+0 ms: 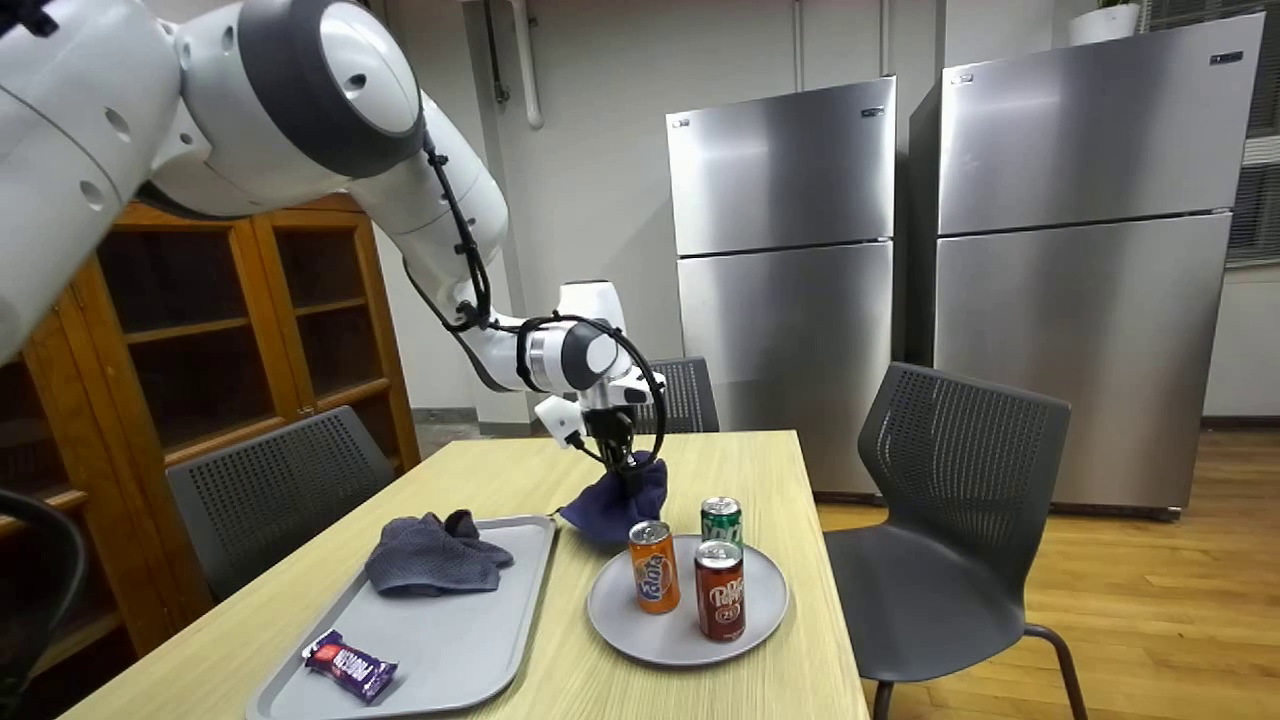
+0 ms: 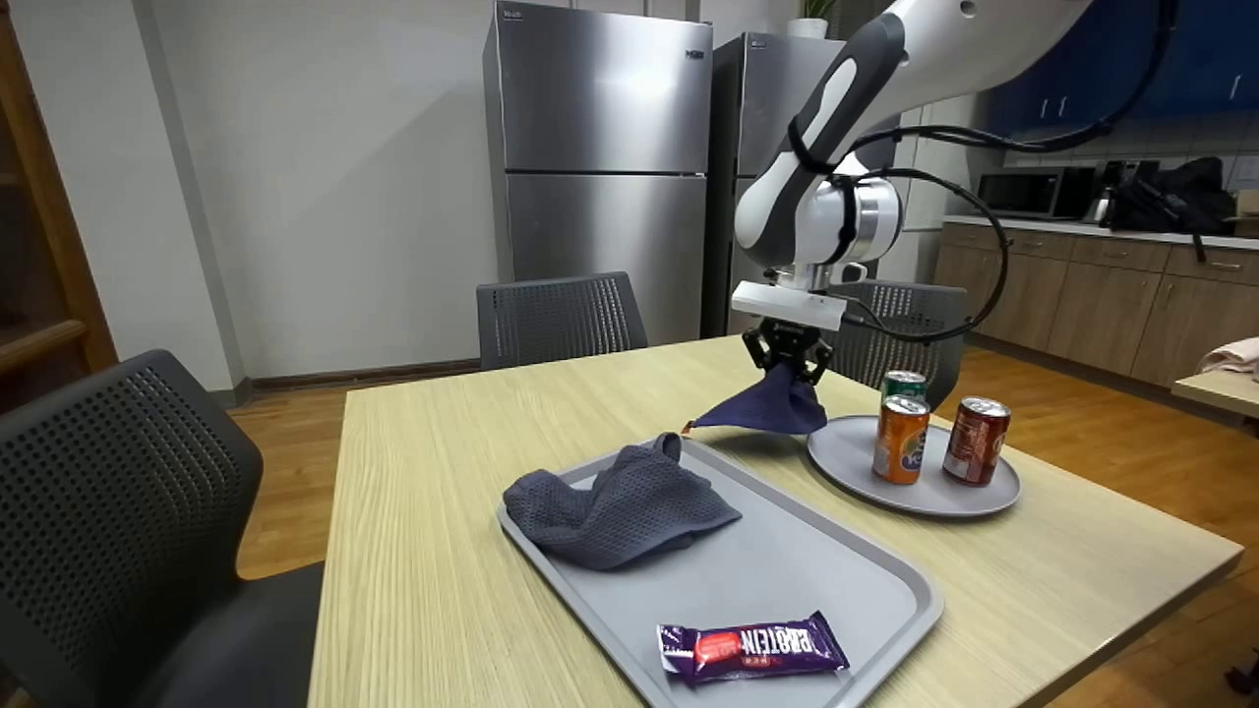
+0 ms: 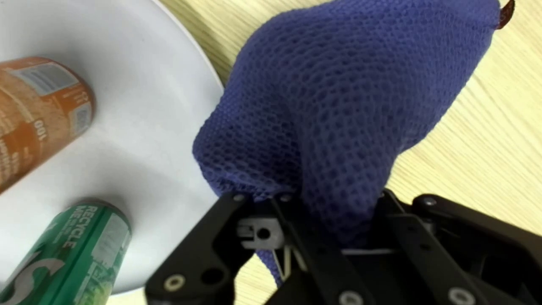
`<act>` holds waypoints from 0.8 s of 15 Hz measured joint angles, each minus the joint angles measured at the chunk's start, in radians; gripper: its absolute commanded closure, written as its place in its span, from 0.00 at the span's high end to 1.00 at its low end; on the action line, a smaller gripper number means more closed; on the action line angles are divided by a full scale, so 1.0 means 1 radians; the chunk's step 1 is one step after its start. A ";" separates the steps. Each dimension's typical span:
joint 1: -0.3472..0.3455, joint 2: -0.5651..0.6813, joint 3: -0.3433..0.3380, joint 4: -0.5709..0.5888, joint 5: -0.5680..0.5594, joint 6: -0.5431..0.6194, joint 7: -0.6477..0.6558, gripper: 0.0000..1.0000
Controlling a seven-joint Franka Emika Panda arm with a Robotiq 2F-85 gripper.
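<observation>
My gripper (image 2: 787, 366) is shut on a bunched navy-blue cloth (image 2: 765, 408), which flares out below the fingers. In the wrist view the cloth (image 3: 338, 97) rises between the dark fingers and hides their tips. One cloth corner, with a small reddish tag (image 3: 506, 15), reaches toward the tray's far edge. Whether the lower hem rests on the table I cannot tell. Beside the cloth is a round grey plate (image 1: 625, 635) bearing an orange Fanta can (image 1: 655, 568), a green can (image 1: 721, 518) and a dark red Dr Pepper can (image 1: 720, 595), all upright.
A grey tray (image 2: 787, 556) lies on the wooden table (image 2: 423, 511), holding a crumpled dark grey cloth (image 2: 620, 506) and a purple protein bar (image 2: 752, 649). Chairs stand around the table, including one dark chair (image 1: 950, 520) along its side. Two steel refrigerators (image 1: 785, 300) stand behind.
</observation>
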 measured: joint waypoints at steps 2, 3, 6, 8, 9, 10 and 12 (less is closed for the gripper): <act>0.000 0.017 0.000 0.016 0.000 0.000 0.008 0.46; 0.000 0.025 0.000 0.023 0.000 0.000 0.009 0.53; 0.000 0.041 -0.001 0.035 0.000 -0.001 0.011 0.77; 0.000 0.041 -0.003 0.035 0.000 -0.007 0.012 0.92; -0.004 0.039 0.004 0.035 0.000 -0.019 0.001 0.98; -0.006 0.034 0.011 0.035 0.000 -0.033 -0.010 1.00; -0.003 0.014 0.022 0.026 -0.002 -0.044 -0.039 1.00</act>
